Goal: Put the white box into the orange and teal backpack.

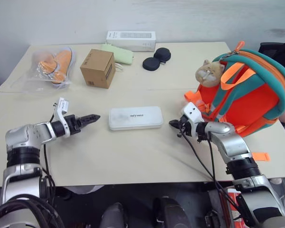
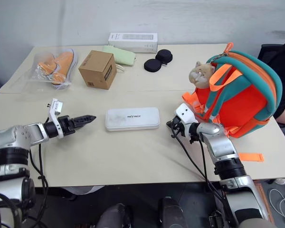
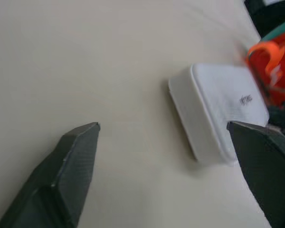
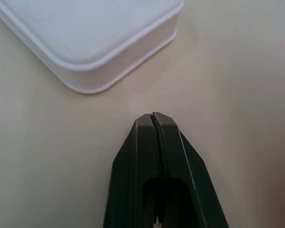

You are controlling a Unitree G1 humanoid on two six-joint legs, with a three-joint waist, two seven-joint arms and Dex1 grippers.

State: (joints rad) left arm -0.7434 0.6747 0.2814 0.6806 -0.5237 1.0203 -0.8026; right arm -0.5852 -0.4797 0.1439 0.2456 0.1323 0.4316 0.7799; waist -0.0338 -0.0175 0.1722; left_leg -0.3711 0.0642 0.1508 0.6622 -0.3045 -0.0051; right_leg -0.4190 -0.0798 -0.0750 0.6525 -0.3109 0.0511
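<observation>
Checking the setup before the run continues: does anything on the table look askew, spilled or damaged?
Nothing stands out. The white box lies flat and intact on the table, apart from both end effectors. The orange and teal backpack stands upright at the right, but it looks zipped shut.

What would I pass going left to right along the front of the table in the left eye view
Left gripper → white box → right gripper → orange and teal backpack.
</observation>
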